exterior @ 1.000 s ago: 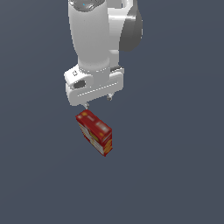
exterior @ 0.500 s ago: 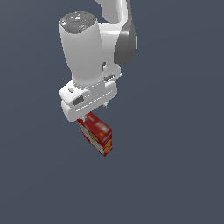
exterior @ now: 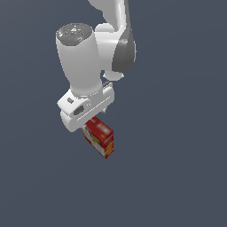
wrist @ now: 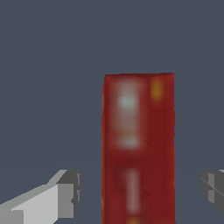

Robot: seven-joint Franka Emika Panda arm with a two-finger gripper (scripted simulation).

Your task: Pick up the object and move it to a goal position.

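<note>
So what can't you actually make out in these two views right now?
- Exterior view: the gripper fingertips, hidden behind the white hand.
- Exterior view: the red carton top, covered by the hand.
- Wrist view: the carton's print, blurred; its near end is cut off by the edge.
- Goal position: no marker shows.

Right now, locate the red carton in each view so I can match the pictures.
Exterior view: the carton sits just below centre, partly tucked under the white gripper.
Wrist view: it fills the lower middle, standing between the two fingers, with gaps either side.
Shared landmark: the gripper around the carton.
</note>
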